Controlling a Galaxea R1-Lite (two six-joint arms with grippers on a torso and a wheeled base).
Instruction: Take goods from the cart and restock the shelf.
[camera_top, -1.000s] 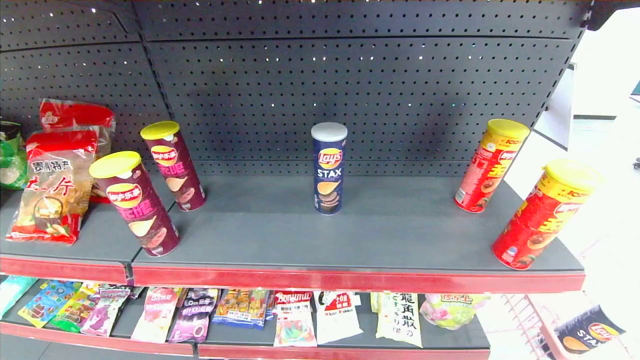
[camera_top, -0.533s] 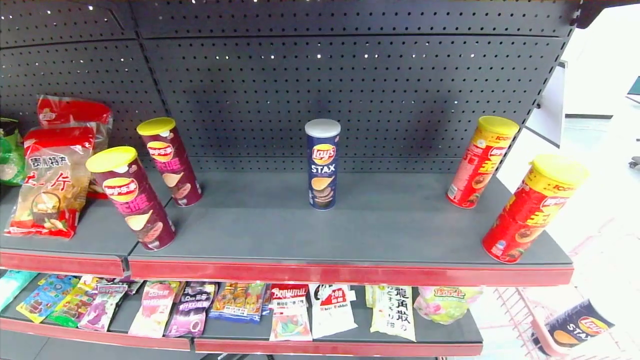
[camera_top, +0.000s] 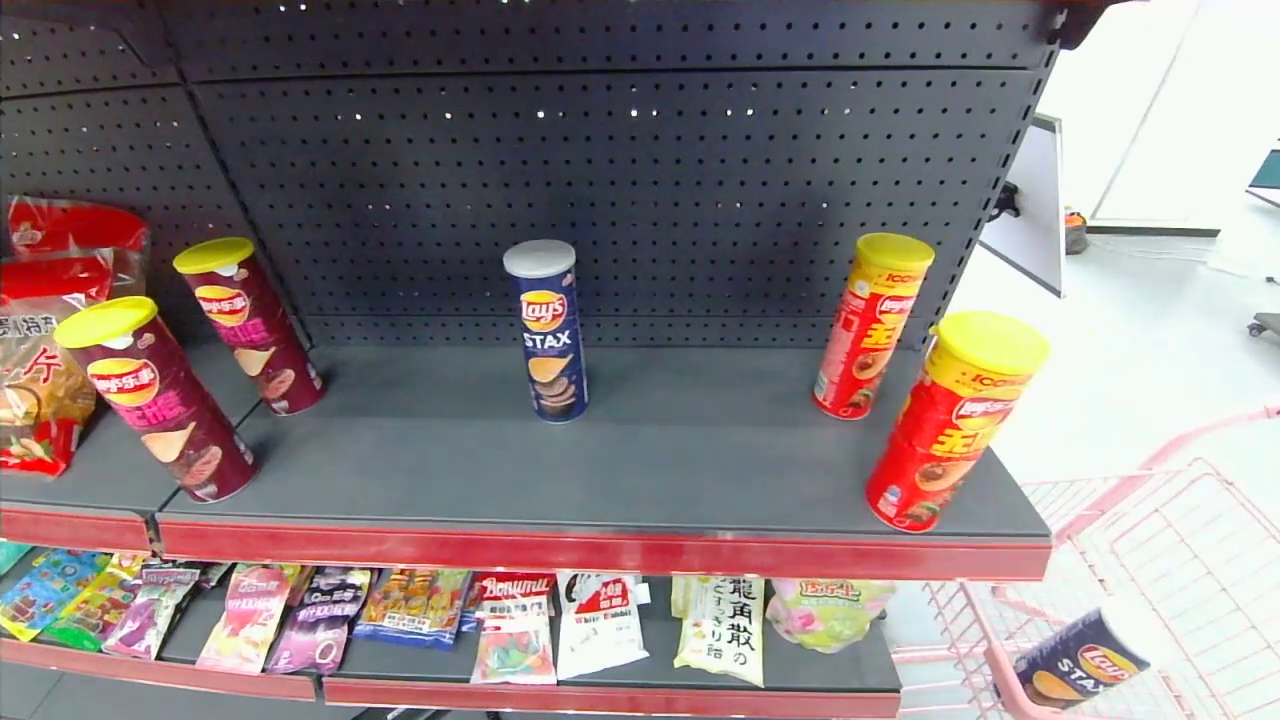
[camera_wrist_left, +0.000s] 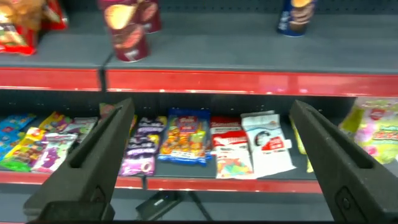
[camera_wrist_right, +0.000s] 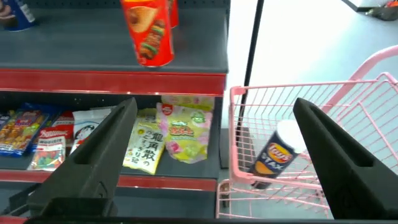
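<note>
Pink wire cart (camera_top: 1000, 670) at the lower right of the head view holds our stock, a navy chip can (camera_top: 1080, 668) lying tilted. A matching upright can (camera_top: 547, 335) stands mid-frame on the shelf (camera_top: 700, 470), marking its row. Our left gripper (camera_wrist_left: 211, 106) and right gripper (camera_wrist_right: 214, 102) hang spread, empty, ready to grasp.

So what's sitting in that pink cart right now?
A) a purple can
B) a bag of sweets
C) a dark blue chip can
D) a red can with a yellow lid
C: a dark blue chip can lies tilted inside the pink cart.
</note>
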